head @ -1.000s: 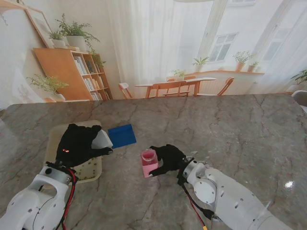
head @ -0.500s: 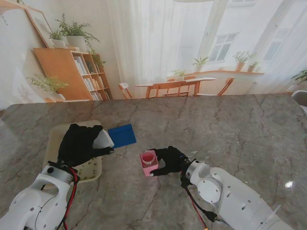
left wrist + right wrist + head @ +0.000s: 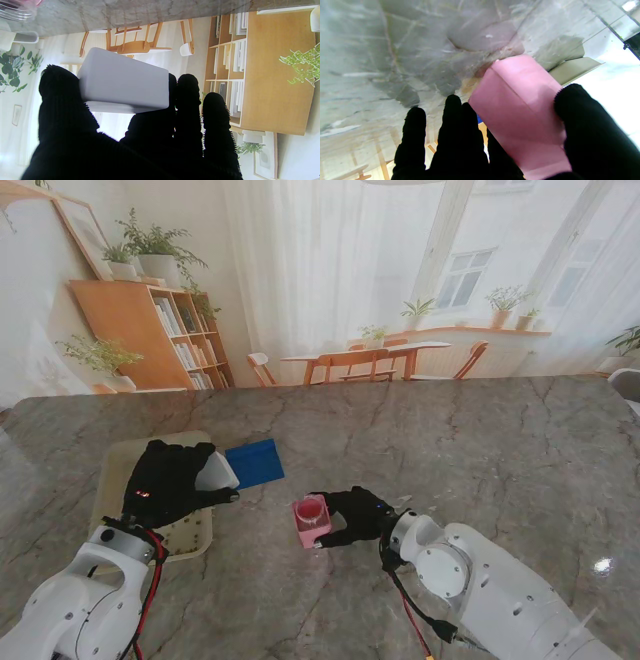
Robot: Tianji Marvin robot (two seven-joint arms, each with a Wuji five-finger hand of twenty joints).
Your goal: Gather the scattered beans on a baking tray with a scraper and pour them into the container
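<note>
Right hand part open around pink container (image 3: 311, 521)

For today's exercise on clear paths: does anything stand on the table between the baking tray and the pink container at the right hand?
Nothing visible does. Bare marble separates the baking tray from the pink container at the right hand. The blue block lies farther from me, off that line.

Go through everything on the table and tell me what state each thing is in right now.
Left hand: shut on the scraper, over the tray.
Scraper: white, held between thumb and fingers, lifted.
Tray: flat on the table, a few beans in its near part.
Right hand: part open around the container.
Container: pink, upright, mouth open; contents cannot be told.
Blue block: lying flat beside the tray, untouched.
</note>
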